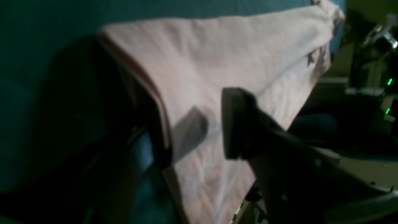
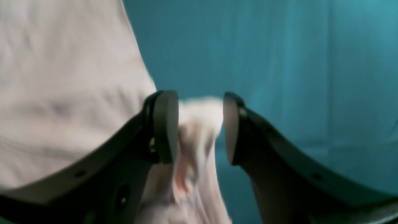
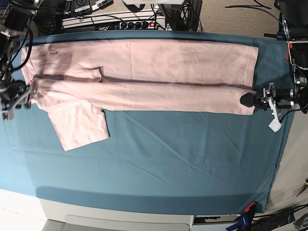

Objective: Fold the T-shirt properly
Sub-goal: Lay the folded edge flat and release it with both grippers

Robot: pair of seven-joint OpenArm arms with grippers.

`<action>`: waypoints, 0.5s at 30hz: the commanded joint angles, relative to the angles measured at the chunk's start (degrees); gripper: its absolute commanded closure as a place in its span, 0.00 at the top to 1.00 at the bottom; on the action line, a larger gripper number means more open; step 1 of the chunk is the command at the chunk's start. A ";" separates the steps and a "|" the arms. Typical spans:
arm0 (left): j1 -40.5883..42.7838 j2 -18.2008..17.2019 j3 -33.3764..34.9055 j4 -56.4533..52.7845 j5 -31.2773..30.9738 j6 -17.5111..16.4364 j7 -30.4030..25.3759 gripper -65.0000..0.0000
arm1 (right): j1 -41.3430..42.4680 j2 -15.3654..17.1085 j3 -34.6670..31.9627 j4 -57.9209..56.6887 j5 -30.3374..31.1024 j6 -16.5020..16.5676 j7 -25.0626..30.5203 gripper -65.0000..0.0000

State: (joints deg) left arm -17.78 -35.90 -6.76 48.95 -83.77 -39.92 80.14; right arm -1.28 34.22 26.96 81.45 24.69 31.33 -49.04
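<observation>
The pale pink T-shirt (image 3: 144,72) lies stretched along the far side of the teal table cloth (image 3: 168,159), its near long edge folded over, and one sleeve (image 3: 79,122) sticks out toward the front. At its right end my left gripper (image 3: 248,100) stands open. In the left wrist view the left gripper (image 1: 196,124) has the T-shirt (image 1: 217,56) slack between its spread jaws. My right gripper (image 3: 29,91) is at the left end. Seen from the right wrist, the right gripper (image 2: 200,124) is open, and a bunch of the T-shirt (image 2: 62,77) rests against one pad.
A power strip and cables (image 3: 115,19) run behind the table's far edge. A small white piece (image 3: 275,125) hangs under the left arm. Teal cloth (image 2: 279,62) spreads in front of the shirt down to the table's front edge (image 3: 120,211).
</observation>
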 commanded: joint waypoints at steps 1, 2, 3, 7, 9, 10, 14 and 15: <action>-1.16 -1.38 -0.26 1.55 -1.23 -0.08 -0.14 0.42 | 2.21 1.44 0.52 0.94 0.46 -0.42 1.49 0.38; -1.27 -1.38 -0.26 2.16 -1.23 -0.08 -0.14 0.42 | 3.56 0.90 0.52 0.94 0.26 -0.83 1.55 0.38; -1.31 -1.38 -0.26 2.71 -1.23 -0.08 -0.14 0.42 | 5.05 0.17 0.52 0.92 -0.07 -1.20 1.51 0.38; -1.27 -1.36 -0.26 4.85 -1.23 -0.08 -0.14 0.42 | 10.86 -3.96 0.48 -3.82 0.31 -1.40 1.22 0.38; -1.27 -1.38 -0.26 5.35 -1.23 -0.08 -0.14 0.42 | 13.92 -5.88 0.48 -9.55 1.44 -1.36 1.33 0.38; -1.27 -1.38 -0.26 5.44 -1.23 -0.08 -0.14 0.42 | 15.56 -6.56 0.48 -12.96 1.38 -1.11 1.55 0.38; -1.27 -1.40 -0.26 5.44 -1.23 -0.08 -0.14 0.42 | 21.77 -6.95 0.48 -27.36 1.40 -0.09 4.92 0.38; -1.27 -1.40 -0.26 5.44 -1.23 -0.08 -0.14 0.42 | 23.15 -6.88 0.48 -30.58 1.38 -0.09 5.88 0.39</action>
State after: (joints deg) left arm -17.80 -36.03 -6.76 53.63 -83.59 -39.92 80.16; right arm 20.38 25.89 27.33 49.58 25.43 31.16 -44.25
